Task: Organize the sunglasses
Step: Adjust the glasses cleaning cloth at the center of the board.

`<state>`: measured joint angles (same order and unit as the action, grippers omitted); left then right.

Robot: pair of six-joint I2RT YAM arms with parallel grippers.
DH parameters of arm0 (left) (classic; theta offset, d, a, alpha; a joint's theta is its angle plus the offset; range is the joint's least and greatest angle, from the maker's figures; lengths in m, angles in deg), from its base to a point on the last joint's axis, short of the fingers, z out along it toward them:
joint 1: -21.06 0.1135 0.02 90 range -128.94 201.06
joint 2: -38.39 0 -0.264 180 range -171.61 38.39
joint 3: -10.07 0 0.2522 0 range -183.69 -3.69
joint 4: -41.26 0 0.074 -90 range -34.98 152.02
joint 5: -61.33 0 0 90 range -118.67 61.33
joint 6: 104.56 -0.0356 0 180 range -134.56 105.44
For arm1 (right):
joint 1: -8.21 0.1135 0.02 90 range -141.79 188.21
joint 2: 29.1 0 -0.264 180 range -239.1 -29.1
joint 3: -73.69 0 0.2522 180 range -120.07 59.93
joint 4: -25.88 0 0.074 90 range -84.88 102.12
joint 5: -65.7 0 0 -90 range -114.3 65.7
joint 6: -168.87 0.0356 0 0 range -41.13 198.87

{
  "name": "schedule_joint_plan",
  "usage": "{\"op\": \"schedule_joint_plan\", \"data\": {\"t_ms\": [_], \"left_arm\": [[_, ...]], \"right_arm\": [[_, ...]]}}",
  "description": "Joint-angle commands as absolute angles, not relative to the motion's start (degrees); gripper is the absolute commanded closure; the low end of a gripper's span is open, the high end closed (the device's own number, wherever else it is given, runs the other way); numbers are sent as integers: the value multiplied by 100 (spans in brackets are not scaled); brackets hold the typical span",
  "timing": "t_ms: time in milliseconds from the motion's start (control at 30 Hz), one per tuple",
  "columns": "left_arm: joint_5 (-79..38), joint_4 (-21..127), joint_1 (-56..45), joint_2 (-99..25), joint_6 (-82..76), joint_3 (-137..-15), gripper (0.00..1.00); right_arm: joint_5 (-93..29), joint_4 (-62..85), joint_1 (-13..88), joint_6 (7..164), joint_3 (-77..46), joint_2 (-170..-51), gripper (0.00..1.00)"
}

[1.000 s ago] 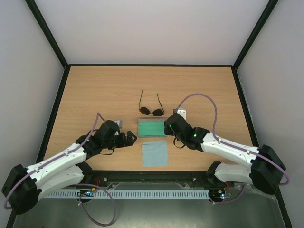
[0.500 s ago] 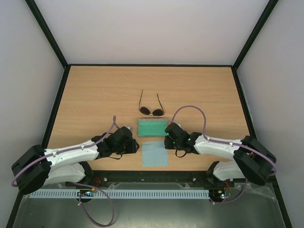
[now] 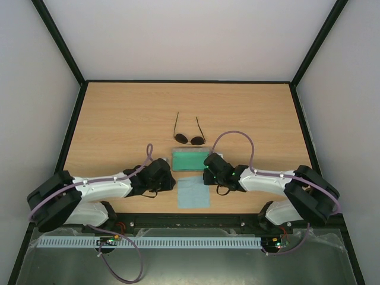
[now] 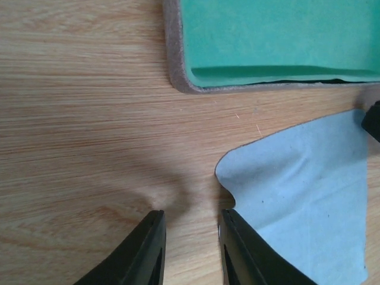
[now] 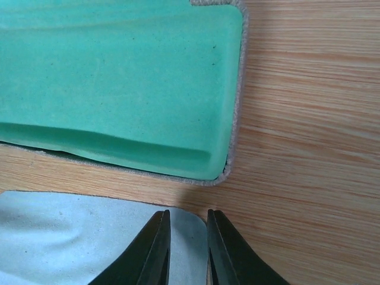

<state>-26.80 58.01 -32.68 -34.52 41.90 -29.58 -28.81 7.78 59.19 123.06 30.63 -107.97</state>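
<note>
The sunglasses (image 3: 189,140) lie on the table just beyond the open grey case (image 3: 190,159), lenses toward the case and temple arms pointing away. They appear only in the top view. A light blue cloth (image 3: 193,193) lies flat in front of the case. My left gripper (image 4: 190,214) is low at the cloth's (image 4: 303,196) far left corner, jaws apart over bare wood, its right finger (image 4: 240,249) at the cloth's edge. My right gripper (image 5: 186,212) stands over the cloth's (image 5: 71,237) far right corner, jaws narrowly apart with the corner showing between them.
The case's teal inside (image 5: 113,77) holds nothing, and its grey rim (image 4: 173,65) is close ahead of both grippers. Black frame rails (image 3: 190,81) border the table. Bare wood stretches to the left and right of the case.
Both grippers have drawn in and down to the cloth's far corners, the right one coming back from beside the case. Both pairs of jaws have narrowed, the left from wide open.
</note>
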Motion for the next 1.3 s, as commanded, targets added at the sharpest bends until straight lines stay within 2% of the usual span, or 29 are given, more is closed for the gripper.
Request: {"op": "schedule_joint_plan", "data": {"t_ms": [0,133,533,633,800,867,933,1067,1167,1267], "left_arm": [[-2730,5432,-3292,-3764,4225,-3068,74],[-2631,5207,-3299,-4040,4248,-3139,82],[-2718,4974,-3338,-4618,4353,-3395,87],[-3046,5224,-3344,-4524,4477,-3409,92],[-3566,5726,-3349,-3901,4679,-3180,92],[-3665,5836,-3344,-3648,4704,-3048,96],[-3672,5929,-3344,-3561,4696,-3030,98],[-3467,5844,-3365,-3536,4686,-3075,96],[-3365,5704,-3393,-3532,4689,-3131,85],[-3385,5741,-3454,-3675,4639,-3342,77]], "right_arm": [[-2656,553,5938,12359,3199,-10817,80],[-2633,494,5938,12393,3255,-10657,80],[-2614,418,5939,12483,3434,-10302,80],[-2640,439,5937,12484,3468,-10272,80],[-2683,447,5940,12460,3448,-10232,80],[-2740,475,5943,12421,3423,-10249,81],[-2778,507,5953,12385,3385,-10288,84],[-2791,516,6003,12348,3275,-10462,80],[-2729,511,6053,12352,3194,-10599,79],[-2641,490,6102,12365,3143,-10740,79]]}}
